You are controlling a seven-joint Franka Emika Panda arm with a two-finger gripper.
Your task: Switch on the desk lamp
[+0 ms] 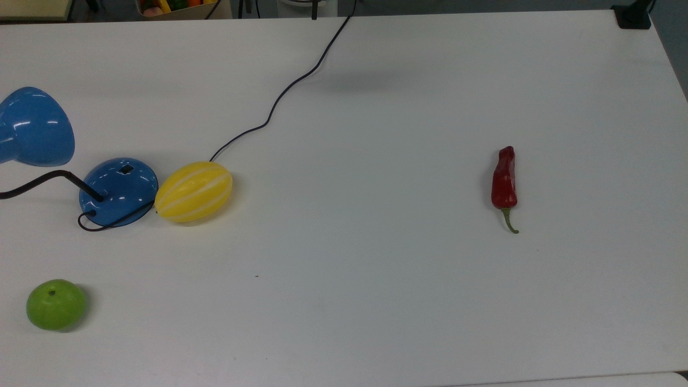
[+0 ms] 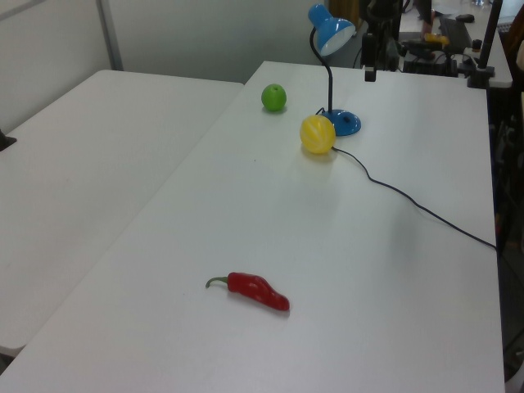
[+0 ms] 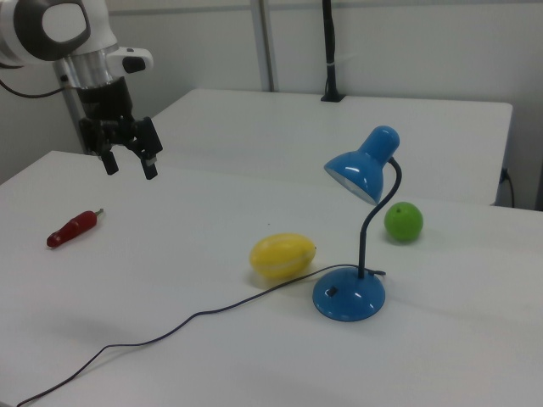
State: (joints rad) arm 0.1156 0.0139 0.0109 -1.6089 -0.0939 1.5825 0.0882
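The desk lamp [image 3: 365, 170] stands on the white table, glossy blue, with a cone shade [image 1: 32, 126], a black gooseneck and a round dome base [image 1: 118, 191]. A small square switch [image 1: 126, 169] sits on top of the base, and the base [image 2: 344, 123] also appears in the left view. Its thin black cord [image 1: 279, 97] runs across the table to the far edge. My gripper [image 3: 130, 165] hangs open and empty, high above the table at the right view's left, far from the lamp.
A yellow white-striped melon [image 1: 194, 191] lies touching the lamp base. A green apple [image 1: 56, 304] sits near the top view's lower left. A red chili pepper [image 1: 504, 180] lies on the top view's right. A second white table [image 2: 82, 164] adjoins.
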